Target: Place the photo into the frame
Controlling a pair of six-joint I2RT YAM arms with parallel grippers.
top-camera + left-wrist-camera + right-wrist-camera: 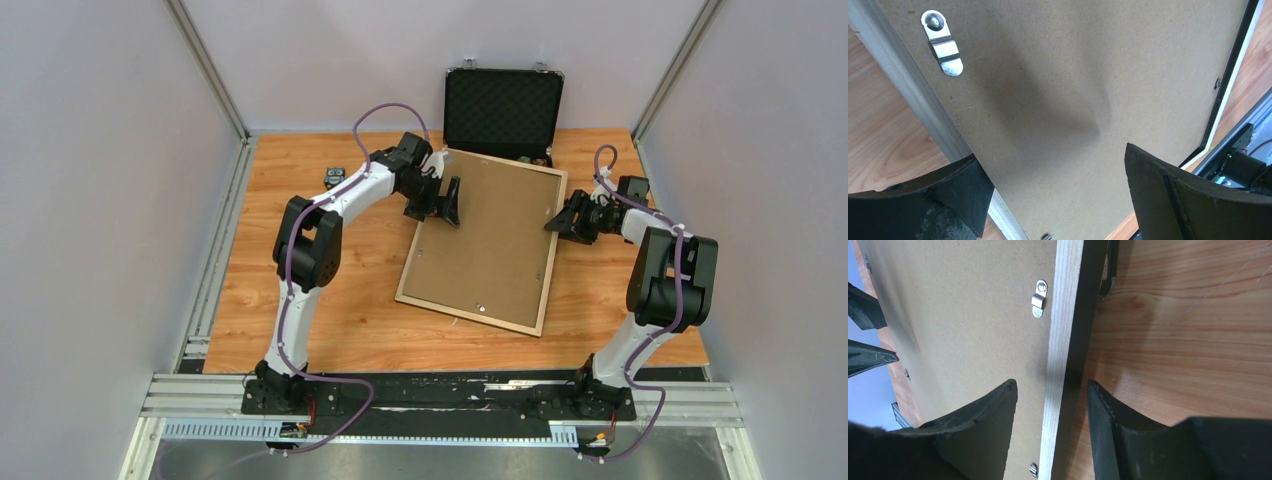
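The frame (470,315) lies back-up on the wooden table, its light wood rail around a brown hardboard backing panel (490,240). The photo is hidden. My left gripper (437,212) hovers open over the panel near the frame's far left corner. In the left wrist view its fingers (1050,152) stand wide apart above the panel (1073,75), beside the rail (913,95) and a metal turn clip (943,42). My right gripper (556,222) is open astride the right rail (1063,315). One fingertip of it (1051,382) is over the panel and the other over the table, with gaps showing.
An open black foam-lined case (503,105) stands at the back, touching the frame's far corner. A small black object (334,177) lies at the back left. Grey walls close in both sides, and aluminium rails (440,400) run along the near edge.
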